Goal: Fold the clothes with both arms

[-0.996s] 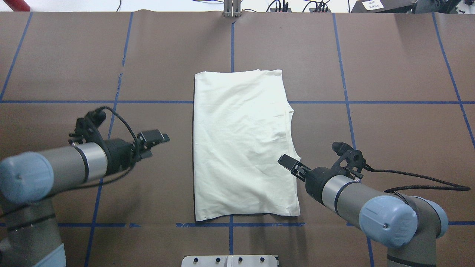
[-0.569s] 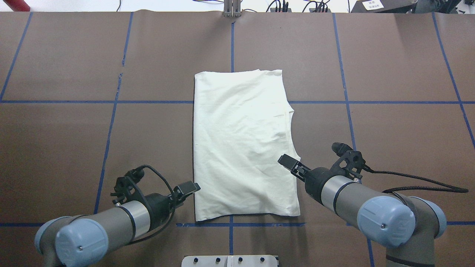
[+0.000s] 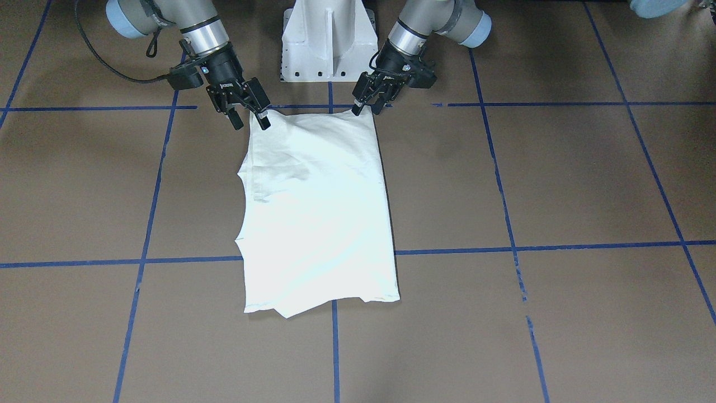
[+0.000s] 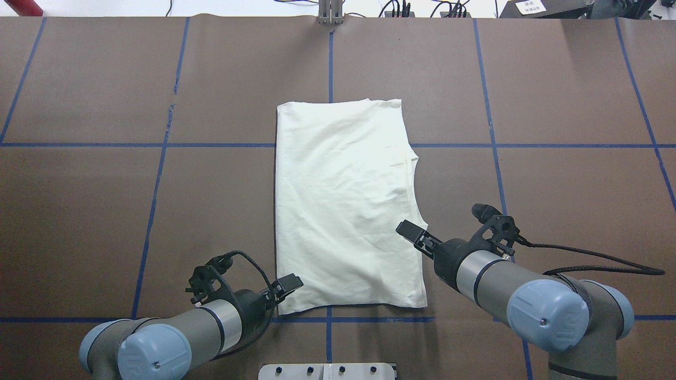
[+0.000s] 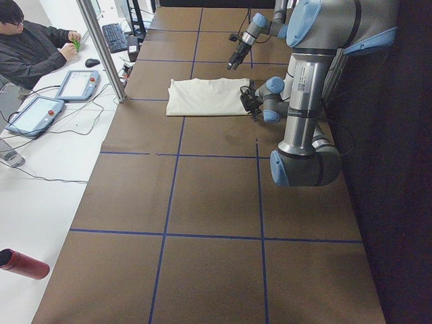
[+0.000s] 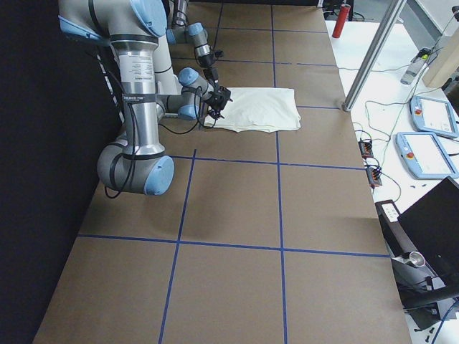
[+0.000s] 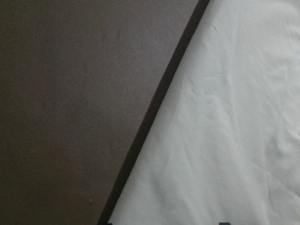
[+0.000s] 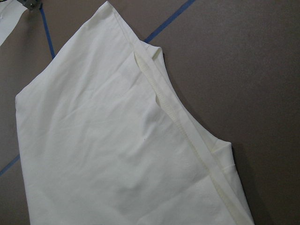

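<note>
The clothes [image 4: 343, 206] are one cream-white shirt, plain side up, folded into a long rectangle on the brown table; it also lies mid-table in the front-facing view as the shirt [image 3: 319, 212]. My left gripper [image 4: 289, 284] hovers open at the shirt's near left corner, its wrist view filled by the shirt edge [image 7: 225, 117]. My right gripper [image 4: 412, 232] hangs open over the shirt's near right edge; in the front-facing view the right gripper [image 3: 249, 115] shows spread fingers. A seamed hem [image 8: 183, 126] runs through the right wrist view.
The white pedestal base [image 3: 327, 39] stands between the arms at the near table edge. Blue tape lines [image 4: 158, 145] grid the brown table cover. A person [image 5: 34, 47] sits at the side desk with tablets. A red bottle [image 5: 23, 263] stands there too.
My left arm has swung back toward the robot and in, from the shirt's left side to its near left corner. The right arm and the shirt have stayed put.
</note>
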### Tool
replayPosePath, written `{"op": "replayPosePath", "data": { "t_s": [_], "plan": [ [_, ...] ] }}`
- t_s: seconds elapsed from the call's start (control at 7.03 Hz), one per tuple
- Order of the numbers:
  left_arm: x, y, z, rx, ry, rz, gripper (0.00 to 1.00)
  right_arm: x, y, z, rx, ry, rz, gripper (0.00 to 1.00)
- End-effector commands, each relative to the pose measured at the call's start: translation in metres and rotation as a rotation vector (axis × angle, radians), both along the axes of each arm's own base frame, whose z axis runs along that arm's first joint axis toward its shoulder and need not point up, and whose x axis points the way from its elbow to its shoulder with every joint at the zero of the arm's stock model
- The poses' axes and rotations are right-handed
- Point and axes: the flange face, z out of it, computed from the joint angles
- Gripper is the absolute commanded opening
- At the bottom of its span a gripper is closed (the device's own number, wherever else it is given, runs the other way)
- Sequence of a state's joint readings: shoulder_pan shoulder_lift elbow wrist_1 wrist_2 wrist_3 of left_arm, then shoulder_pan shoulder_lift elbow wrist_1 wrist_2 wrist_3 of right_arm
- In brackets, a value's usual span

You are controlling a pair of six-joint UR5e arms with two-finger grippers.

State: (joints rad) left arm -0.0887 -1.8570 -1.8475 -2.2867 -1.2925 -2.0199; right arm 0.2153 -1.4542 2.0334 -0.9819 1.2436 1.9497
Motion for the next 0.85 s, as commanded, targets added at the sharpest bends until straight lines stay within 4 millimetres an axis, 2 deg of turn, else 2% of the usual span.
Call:
{"op": "replayPosePath", "data": {
  "t_s": [0.0, 0.71],
  "plan": [
    [0.0046, 0.0016, 0.0051, 0.007, -0.036, 0.018, 0.8, -0.0008, 0.0001, 0.0011, -0.001, 0.002, -0.001, 0.98],
    [0.0079, 0.0047, 0.0025, 0.007, -0.035, 0.023, 0.79, -0.0008, 0.0001, 0.0011, -0.001, 0.002, -0.001, 0.98]
  ]
}}
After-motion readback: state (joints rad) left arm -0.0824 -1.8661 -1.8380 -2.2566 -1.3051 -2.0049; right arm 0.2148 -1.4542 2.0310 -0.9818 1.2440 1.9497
